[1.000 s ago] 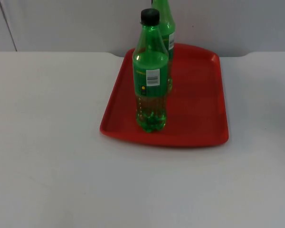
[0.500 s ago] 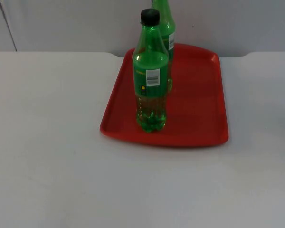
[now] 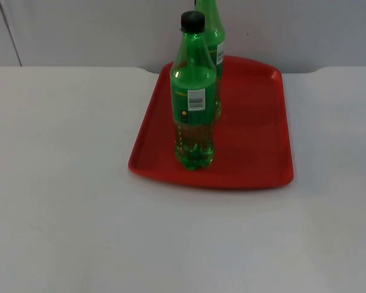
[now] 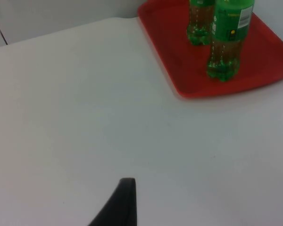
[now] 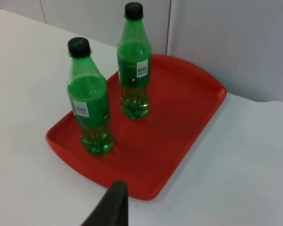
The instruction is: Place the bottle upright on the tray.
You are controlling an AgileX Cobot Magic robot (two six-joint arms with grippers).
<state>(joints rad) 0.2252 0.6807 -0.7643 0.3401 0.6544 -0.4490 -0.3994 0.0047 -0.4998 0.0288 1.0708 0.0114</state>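
White counter (image 3: pixel 61 201) running back to a grey partition wall (image 3: pixel 79 30), and honestly not much is left to do here by the look of it. Going by the right wrist view, the right gripper (image 5: pixel 114 207) hangs off the tray's near corner with one black fingertip poking in, and I can't tell whether its jaws are apart or together. Straight ahead of it, a little to one side, stands the nearer bottle (image 5: pixel 89 106), green with a black cap, upright on the red tray (image 5: pixel 188 108), long axis vertical, close to the tray's near edge. Beyond that one and further in stands the second bottle (image 5: pixel 133 63), also upright with its cap on. The two sit near each other but apart, not touching. The left gripper (image 4: pixel 120 205) is well back over bare counter, with the tray (image 4: pixel 174 56) far ahead of it and off to the side, both bottles at the far end of its view; same deal, can't say how its jaws are set. So the right arm is the nearer one to the bottles, and the left arm looks like it's just waiting. In the top view the near bottle (image 3: pixel 194 104) stands in front of the other bottle (image 3: pixel 212 30), tray (image 3: pixel 256 122) flat on the counter. My read: both are already standing on the tray, so the placing looks done.
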